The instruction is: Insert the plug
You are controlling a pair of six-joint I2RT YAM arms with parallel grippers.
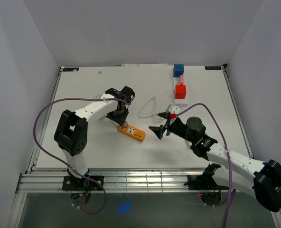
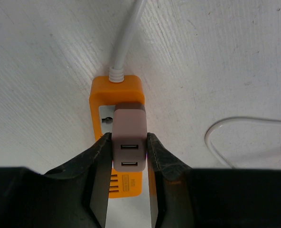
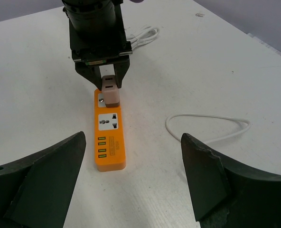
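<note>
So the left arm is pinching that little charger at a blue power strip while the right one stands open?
Not blue: the power strip is orange, clear in the right wrist view. The rest holds: the left gripper pinches the charger at it, and the right gripper stands open.

My left tool [image 1: 123,118] over power strip [image 1: 134,134], its upper-left end; my right tool [image 1: 162,129] spread wide, just right of strip; white cable [image 1: 147,110] beyond strip.
</note>
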